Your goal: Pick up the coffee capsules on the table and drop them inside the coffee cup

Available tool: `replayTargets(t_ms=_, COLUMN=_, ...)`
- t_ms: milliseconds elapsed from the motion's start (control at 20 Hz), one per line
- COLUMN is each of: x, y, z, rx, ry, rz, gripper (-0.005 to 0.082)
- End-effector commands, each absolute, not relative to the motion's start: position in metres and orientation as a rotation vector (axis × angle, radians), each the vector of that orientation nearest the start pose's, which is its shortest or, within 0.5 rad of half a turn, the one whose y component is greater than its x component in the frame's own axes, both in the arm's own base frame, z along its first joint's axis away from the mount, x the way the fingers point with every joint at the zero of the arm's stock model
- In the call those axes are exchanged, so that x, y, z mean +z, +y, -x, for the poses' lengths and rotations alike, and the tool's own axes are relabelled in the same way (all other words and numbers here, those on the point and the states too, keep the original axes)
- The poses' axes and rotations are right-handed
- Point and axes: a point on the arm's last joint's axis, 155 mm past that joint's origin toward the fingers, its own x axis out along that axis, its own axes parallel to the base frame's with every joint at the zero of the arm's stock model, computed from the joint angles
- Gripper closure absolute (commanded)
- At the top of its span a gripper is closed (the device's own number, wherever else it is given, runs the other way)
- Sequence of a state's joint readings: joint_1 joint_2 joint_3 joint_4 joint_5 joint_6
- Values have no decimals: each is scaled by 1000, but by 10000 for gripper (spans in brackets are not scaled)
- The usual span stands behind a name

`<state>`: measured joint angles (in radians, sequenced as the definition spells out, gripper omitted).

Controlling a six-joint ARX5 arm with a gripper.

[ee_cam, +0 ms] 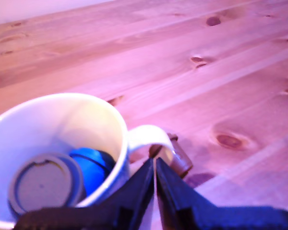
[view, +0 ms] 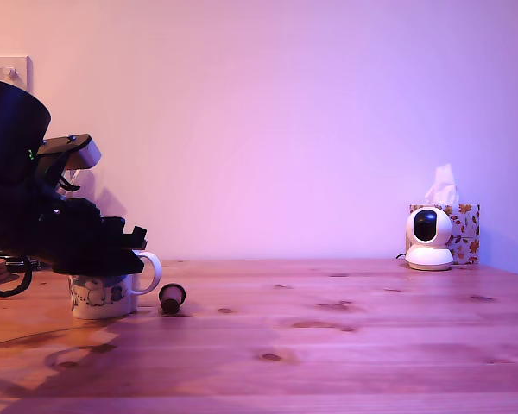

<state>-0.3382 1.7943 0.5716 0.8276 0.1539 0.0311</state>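
Exterior view: a wooden table carries the black arm, whose gripper hangs over the white cup at the view's left, its jaws pressed together on nothing. Two capsules, one grey and one blue, lie inside the cup. A brown capsule lies on the table just beside the handle.

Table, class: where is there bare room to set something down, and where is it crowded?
Free: the wide wooden table stretch between the brown capsule and the white camera. Crowded: the exterior view's left, where the gripper hangs over the cup.
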Motion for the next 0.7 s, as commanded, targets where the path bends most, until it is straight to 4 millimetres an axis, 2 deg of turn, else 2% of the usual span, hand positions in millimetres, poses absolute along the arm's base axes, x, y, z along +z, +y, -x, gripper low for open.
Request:
replayTargets(t_ms=0, x=63, y=-172, z=-424, rx=-470, ry=361, rz=-68, gripper=790)
replayTargets(t_ms=350, x=76, y=-163, z=-440, rx=-406, ry=330, rz=-75, gripper=790)
replayTargets(t_ms=650, x=69, y=-171, z=-434, rx=-451, ry=360, rz=-71, gripper=790)
